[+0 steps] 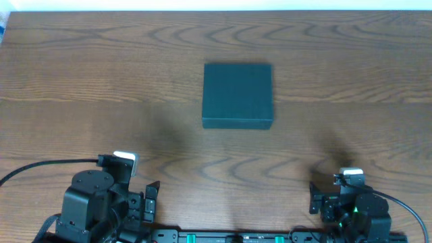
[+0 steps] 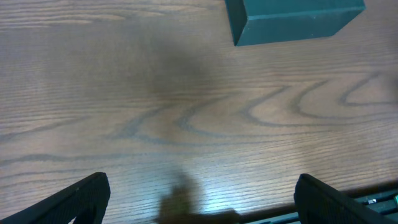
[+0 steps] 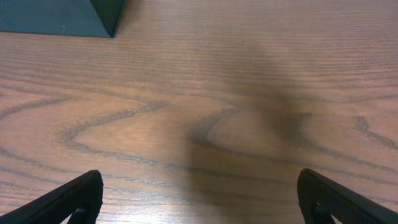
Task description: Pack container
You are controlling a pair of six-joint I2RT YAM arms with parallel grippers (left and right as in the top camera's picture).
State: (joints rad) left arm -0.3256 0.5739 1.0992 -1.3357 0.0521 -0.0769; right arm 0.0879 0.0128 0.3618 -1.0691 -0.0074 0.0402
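The container [image 1: 237,94] is a dark teal-green square box with its lid shut, standing on the wooden table a little behind the middle. Its near corner shows at the top right of the left wrist view [image 2: 292,18] and at the top left of the right wrist view [image 3: 59,15]. My left gripper [image 1: 150,200] is at the front left edge, open and empty, its fingers wide apart in the left wrist view [image 2: 202,196]. My right gripper [image 1: 317,199] is at the front right edge, open and empty, as the right wrist view [image 3: 202,196] shows. Both are far from the box.
The wooden table [image 1: 101,88] reaches to a pale strip along the back edge. A black rail with green marks [image 1: 229,236] runs along the front edge between the two arm bases. Black cables trail from each arm.
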